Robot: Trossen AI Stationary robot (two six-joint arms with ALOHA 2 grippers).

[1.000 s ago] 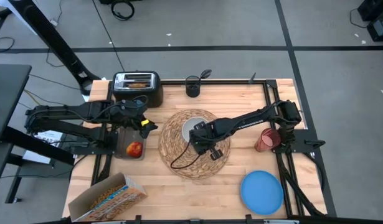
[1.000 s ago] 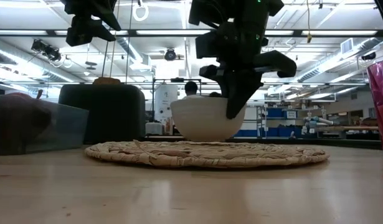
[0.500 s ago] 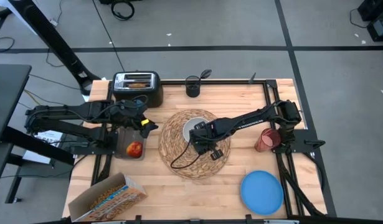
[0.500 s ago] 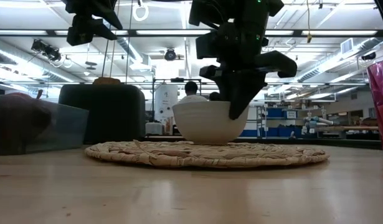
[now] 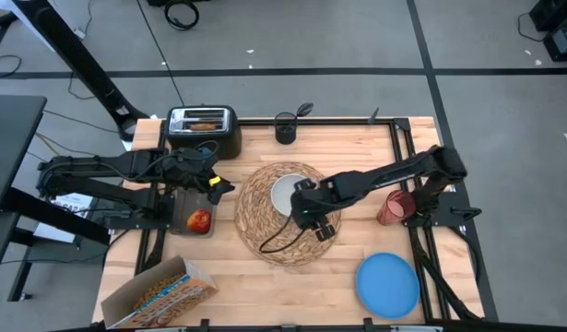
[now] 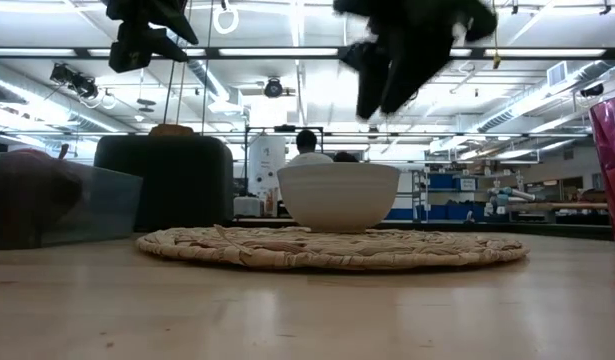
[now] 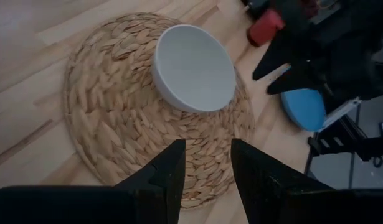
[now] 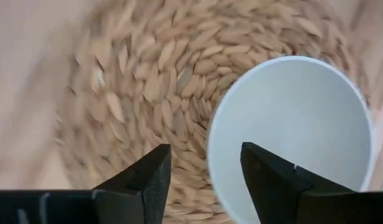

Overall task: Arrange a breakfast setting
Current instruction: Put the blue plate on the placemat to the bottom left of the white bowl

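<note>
- The white round ceramic bowl (image 5: 285, 193) sits empty on the large round woven straw placemat (image 5: 265, 231) at the centre of the high view, toward the mat's upper side, with nothing holding it.
- The right hand (image 5: 313, 213) hangs above the mat just right of the bowl; its fingers (image 8: 151, 180) stand apart with nothing between them. In the low view it is a smeared dark shape (image 6: 397, 60) at the top, clear of the bowl's rim (image 6: 339, 168).
- The left hand (image 5: 212, 184) hovers at centre left of the high view, near the mat's left edge; its fingers (image 7: 169, 174) are parted and empty.
- The red apple (image 5: 200, 221) lies in a clear box at left; in the low view it is only a dim form behind the box wall.
- The round blue plate (image 5: 388, 284) lies at lower right.
- The translucent red cup (image 5: 394, 207) is partly covered by the right arm and cut off at the right edge of the low view.
- A toast slice (image 5: 206, 125) shows in the slot of the toaster at upper left.
- The open cereal box (image 5: 159, 293) is cropped by the lower left edge.
</note>
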